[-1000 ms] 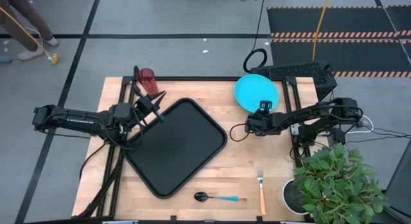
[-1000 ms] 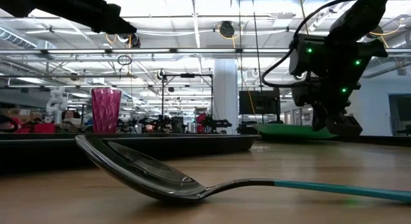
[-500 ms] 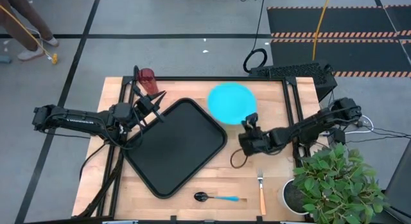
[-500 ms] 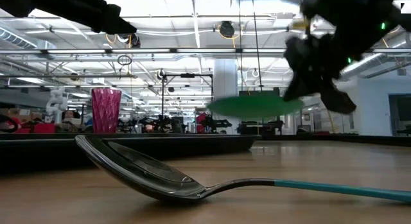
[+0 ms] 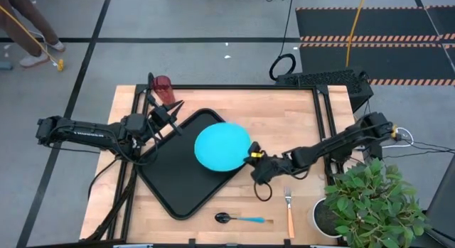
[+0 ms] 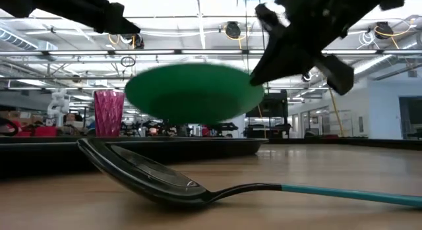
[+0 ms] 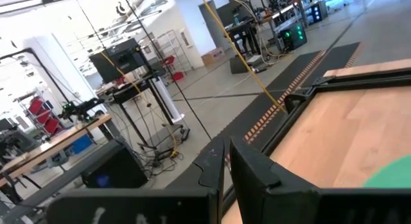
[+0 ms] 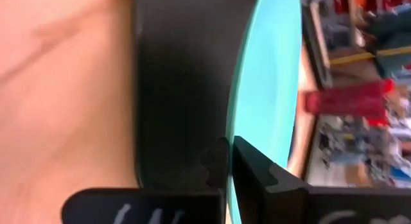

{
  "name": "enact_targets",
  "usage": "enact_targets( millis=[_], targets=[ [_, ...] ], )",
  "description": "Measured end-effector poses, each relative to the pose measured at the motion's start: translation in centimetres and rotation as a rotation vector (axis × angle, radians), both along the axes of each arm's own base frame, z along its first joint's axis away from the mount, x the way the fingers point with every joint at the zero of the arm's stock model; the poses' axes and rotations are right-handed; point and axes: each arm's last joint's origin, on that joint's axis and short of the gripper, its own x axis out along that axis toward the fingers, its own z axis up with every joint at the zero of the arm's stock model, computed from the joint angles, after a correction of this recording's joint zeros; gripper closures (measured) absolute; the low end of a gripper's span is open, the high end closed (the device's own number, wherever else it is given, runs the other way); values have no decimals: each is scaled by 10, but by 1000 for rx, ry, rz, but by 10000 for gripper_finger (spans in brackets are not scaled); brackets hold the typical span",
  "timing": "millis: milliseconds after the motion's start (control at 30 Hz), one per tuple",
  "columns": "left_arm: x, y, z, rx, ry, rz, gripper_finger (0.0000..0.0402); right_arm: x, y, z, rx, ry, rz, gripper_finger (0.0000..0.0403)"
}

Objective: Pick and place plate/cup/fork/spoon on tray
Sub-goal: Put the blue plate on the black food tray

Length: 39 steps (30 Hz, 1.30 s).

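Above the tray [image 5: 186,178], over its right-hand half, the plate [image 5: 222,146] hangs in the air, pinched by its rim in the right hand [image 5: 253,157], whose fingers are closed tight on that edge. From the low view it clearly rides clear of the tray (nothing touching yet). To do this well I would bring it a little further toward the tray's centre, level it, lower until it sits flat, and only then let go. The left hand [image 5: 173,110] waits at the tray's far left corner, fingers closed on nothing, near the cup [image 5: 163,87]. The spoon [image 5: 241,219] and fork [image 5: 289,209] lie on the tabletop [image 5: 284,113], to the right of the tray's near corner.
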Motion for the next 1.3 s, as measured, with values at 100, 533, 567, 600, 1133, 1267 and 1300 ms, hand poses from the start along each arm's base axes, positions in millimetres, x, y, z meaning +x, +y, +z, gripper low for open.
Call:
enact_targets(
  millis=[100,533,567,600,1133,1267,1300],
  targets=[
    [0,0,0,-17,-16,-1,371,14,1,-11,16,22,67,403],
    [0,0,-5,-83,-23,-2,371,88,15,-21,-12,78,217,403],
    [0,0,-5,-85,-22,-2,371,89,15,-25,-14,89,217,403],
    [0,0,-5,-86,-24,-2,371,89,15,-29,-13,103,221,403],
    [0,0,-4,-90,-37,-2,371,100,-8,-33,90,63,230,403],
    [0,0,-4,-87,-34,-2,371,104,-7,-34,108,30,239,401],
    [0,0,-4,-87,-35,-2,371,104,-7,-34,113,26,240,398]
  ],
)
